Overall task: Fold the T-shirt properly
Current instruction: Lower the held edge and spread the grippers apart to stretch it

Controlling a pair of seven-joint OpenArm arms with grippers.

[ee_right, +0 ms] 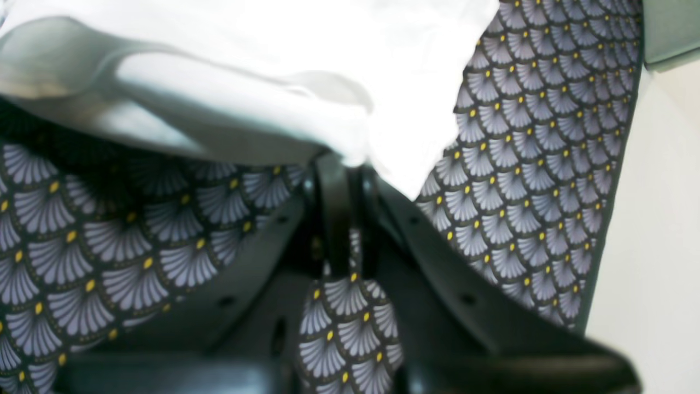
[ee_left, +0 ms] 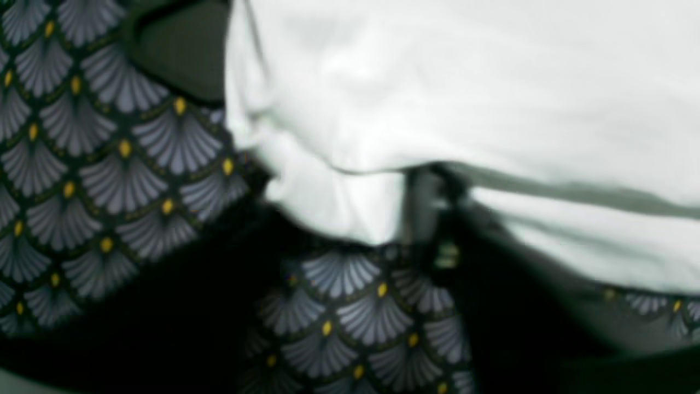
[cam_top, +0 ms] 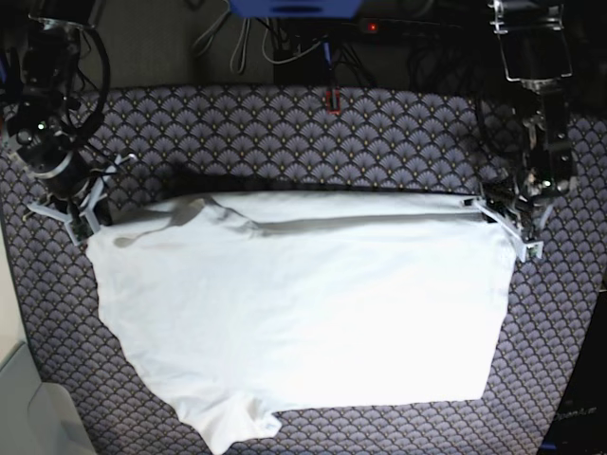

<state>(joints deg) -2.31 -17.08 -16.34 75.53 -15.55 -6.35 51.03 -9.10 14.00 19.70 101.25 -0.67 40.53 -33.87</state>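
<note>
The white T-shirt [cam_top: 303, 303] lies spread on the purple-grey scallop-patterned cloth [cam_top: 285, 133]. Its far edge is stretched taut between both grippers and raised a little, casting a shadow behind it. My left gripper [cam_top: 500, 220] is closing on the shirt's far right corner; in the left wrist view the shirt [ee_left: 465, 82] hangs over the gripper [ee_left: 432, 186]. My right gripper [cam_top: 95, 220] is shut on the far left corner; in the right wrist view the shirt [ee_right: 246, 54] is pinched at the gripper [ee_right: 342, 161]. The near hem is bunched at the front left.
Cables and a blue object [cam_top: 294, 8] lie behind the patterned cloth, with a small red item [cam_top: 332, 100] at its far edge. A pale box [cam_top: 24, 408] sits at the front left. A pale surface [ee_right: 656, 219] borders the cloth's edge.
</note>
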